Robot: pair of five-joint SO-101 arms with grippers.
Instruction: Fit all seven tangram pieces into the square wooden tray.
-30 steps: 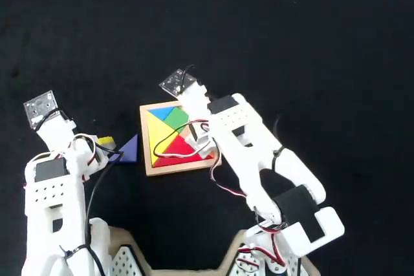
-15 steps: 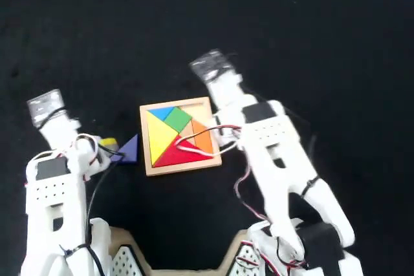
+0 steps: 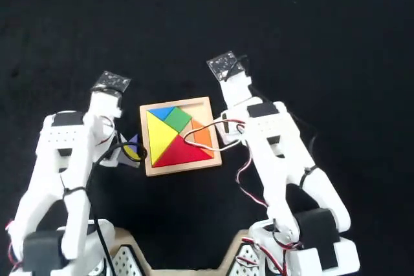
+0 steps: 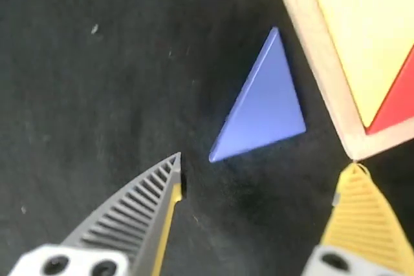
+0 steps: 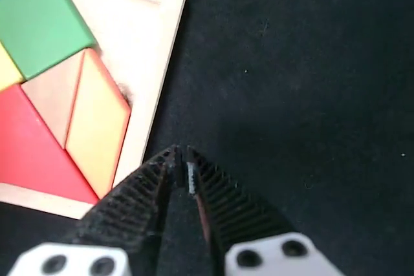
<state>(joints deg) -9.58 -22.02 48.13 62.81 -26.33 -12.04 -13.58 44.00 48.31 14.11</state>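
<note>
The square wooden tray (image 3: 143,143) holds light blue, green, yellow, red and orange pieces. A blue triangle (image 4: 264,105) lies flat on the black cloth just outside the tray's corner (image 4: 321,72). My left gripper (image 4: 265,161) hangs open right over the cloth beside this triangle, one finger on each side, touching nothing. From above, the left gripper (image 3: 132,152) partly covers the blue triangle (image 3: 134,140). My right gripper (image 5: 182,154) is shut and empty, just off the tray's rim (image 5: 157,75) near the orange piece (image 5: 97,124). Bare wood shows beside the green square (image 5: 39,21).
Black cloth covers the table all around the tray. The right arm (image 3: 265,140) stands along the tray's right side, and a white cable (image 3: 194,140) from it loops over the tray's pieces. Arm bases sit at the near edge.
The left arm swung in toward the tray and now stands over the blue triangle. The right arm drew off the tray to its right edge.
</note>
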